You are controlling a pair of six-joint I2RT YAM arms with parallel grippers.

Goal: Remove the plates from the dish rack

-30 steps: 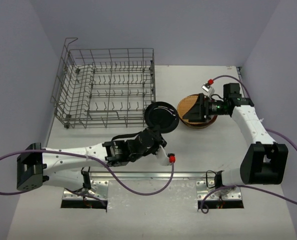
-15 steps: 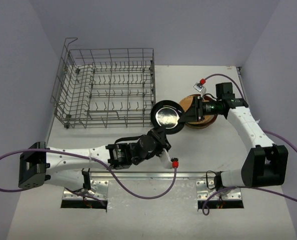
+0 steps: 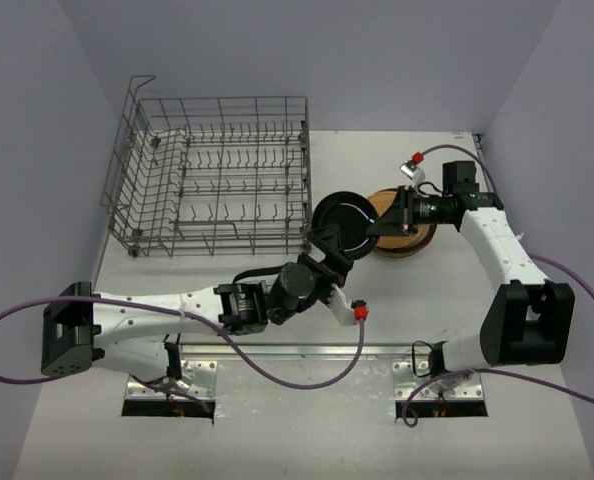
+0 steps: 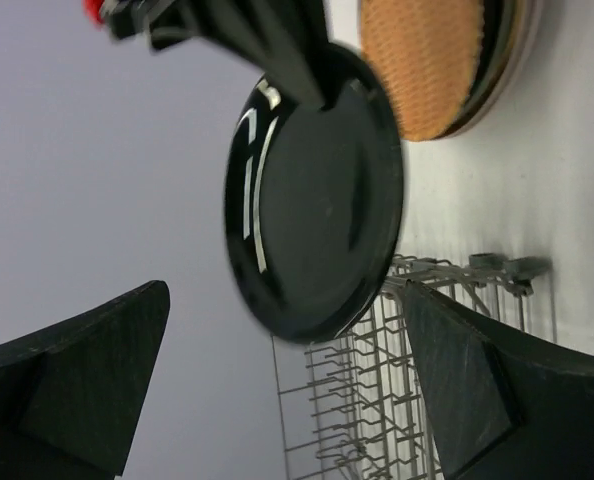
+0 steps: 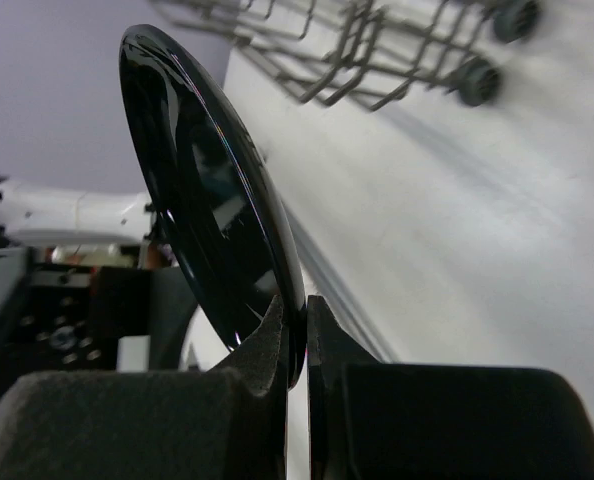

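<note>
Black plate (image 3: 343, 220) is in the air, tilted face up, between the dish rack (image 3: 217, 175) and the stack of plates (image 3: 409, 238) on the table (image 3: 417, 310). No plates are visible among the rack's tines, so my read is this is the last one and only the set-down is left. Main risk is a slip or pivot: the plate hangs from one narrow pinch on a glossy rim with most of its mass off to one side of the pads. Any quick wrist roll or jerk could let it rotate in the grip or drop out, and a drop onto the table or stack likely chips it. Second risk is collision: the left gripper (image 3: 329, 248) sits right beside the plate, with a finger on either side of it in the left wrist view. Swinging the plate before that arm backs out could clip a finger and knock the plate loose. Third: tipping it flat over the stack rim-first could strike the orange-brown plate (image 4: 427, 60) on top edge-on. Tool state: right gripper (image 5: 295, 322) is pressed together on the plate's rim, pads flat on both faces, only a thin bite at the edge. Left gripper is spread wide and holds nothing. Its pads don't look to touch the plate, though I can't tell how much clearance there is.
</note>
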